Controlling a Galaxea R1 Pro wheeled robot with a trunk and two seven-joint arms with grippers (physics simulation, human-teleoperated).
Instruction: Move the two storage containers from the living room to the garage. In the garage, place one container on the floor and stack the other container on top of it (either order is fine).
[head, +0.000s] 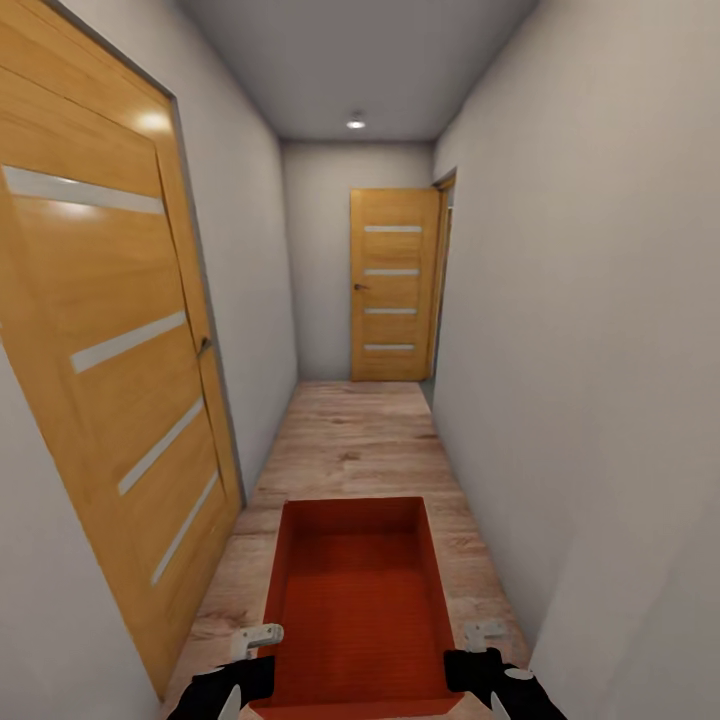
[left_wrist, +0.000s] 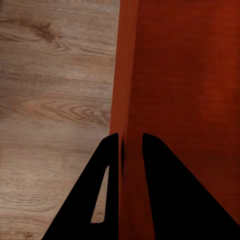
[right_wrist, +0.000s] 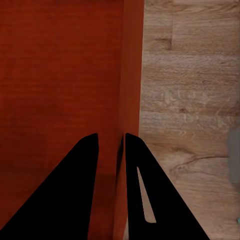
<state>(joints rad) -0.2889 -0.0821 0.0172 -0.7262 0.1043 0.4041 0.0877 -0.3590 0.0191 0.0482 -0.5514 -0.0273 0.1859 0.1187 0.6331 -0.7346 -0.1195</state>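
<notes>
One orange-red open-topped storage container (head: 355, 600) hangs low in front of me over the light wood plank floor (head: 350, 440) of a narrow corridor. My left gripper (head: 262, 665) is shut on its left side wall. In the left wrist view the black fingers (left_wrist: 130, 137) pinch that thin wall (left_wrist: 127, 75) from both sides. My right gripper (head: 470, 660) is shut on the right side wall. The right wrist view has its gripper (right_wrist: 111, 136) clamped across the wall (right_wrist: 132, 60), with the bin's inside (right_wrist: 60, 75) beside it. The container is empty.
A wooden door (head: 110, 350) with pale glass strips lines the left wall close by. Another such door (head: 393, 285) stands at the corridor's far end, beside an opening (head: 445, 280) on the right. Grey walls close in on both sides; plank floor runs ahead.
</notes>
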